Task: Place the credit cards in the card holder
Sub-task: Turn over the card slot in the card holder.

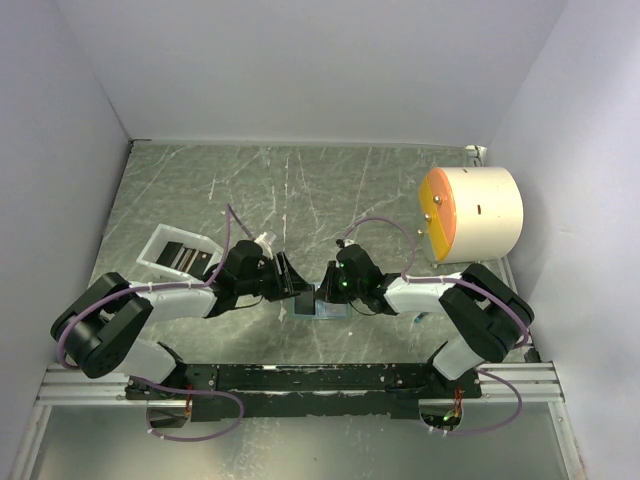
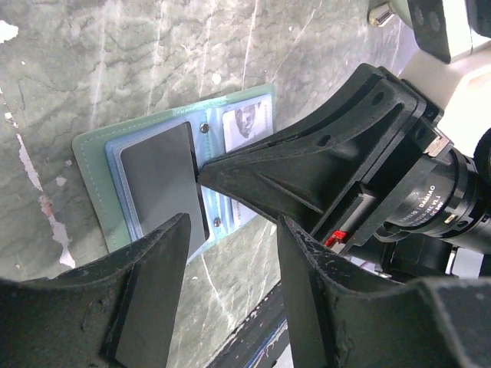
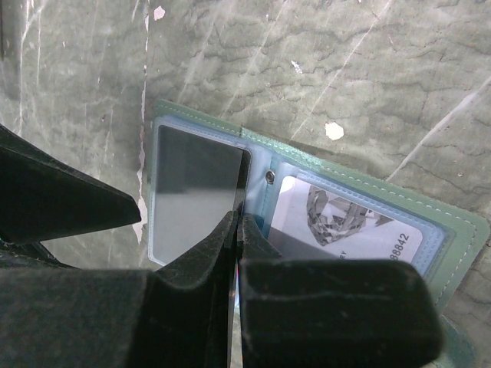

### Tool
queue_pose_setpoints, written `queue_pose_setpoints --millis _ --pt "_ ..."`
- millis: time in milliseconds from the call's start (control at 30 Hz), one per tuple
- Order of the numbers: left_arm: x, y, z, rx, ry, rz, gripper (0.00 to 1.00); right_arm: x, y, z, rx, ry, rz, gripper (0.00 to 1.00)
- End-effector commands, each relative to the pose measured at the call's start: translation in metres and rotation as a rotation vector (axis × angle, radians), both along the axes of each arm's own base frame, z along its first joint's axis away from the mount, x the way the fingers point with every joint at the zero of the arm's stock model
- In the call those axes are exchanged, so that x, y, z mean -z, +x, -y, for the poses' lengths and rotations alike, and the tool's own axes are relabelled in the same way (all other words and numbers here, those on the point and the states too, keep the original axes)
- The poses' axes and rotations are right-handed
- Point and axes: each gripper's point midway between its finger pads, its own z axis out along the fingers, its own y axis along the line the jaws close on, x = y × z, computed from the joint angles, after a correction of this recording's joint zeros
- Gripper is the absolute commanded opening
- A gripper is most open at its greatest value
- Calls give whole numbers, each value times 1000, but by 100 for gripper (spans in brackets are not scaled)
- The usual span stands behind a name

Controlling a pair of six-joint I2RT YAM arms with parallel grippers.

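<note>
All your views show the card holder point(image 2: 88, 165) lying open on the table point(image 2: 115, 61), a black credit card point(image 2: 157, 180) over one half. Your right gripper point(image 3: 236, 222) is closed, tips at that card's inner edge, while the left gripper point(image 2: 234, 226) hovers above, parted and empty. Only the top view shows the white tray point(image 1: 148, 258) beside the left arm.

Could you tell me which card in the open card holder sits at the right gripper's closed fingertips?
The plain dark card; the other card is white with a printed picture.
</note>
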Motion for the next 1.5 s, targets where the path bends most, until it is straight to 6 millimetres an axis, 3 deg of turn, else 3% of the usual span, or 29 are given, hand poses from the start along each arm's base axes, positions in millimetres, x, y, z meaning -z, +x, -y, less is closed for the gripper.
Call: queue_pose_setpoints --millis 0,300,1467 --pt "-6 -1 3 12 -14 15 60 29 -16 21 10 -113 -63 2" --pt "11 -1 -25 -62 140 -1 61 33 -17 22 10 -118 -70 2" --pt "16 -2 -5 -2 69 -20 61 32 -17 22 9 -115 -70 2"
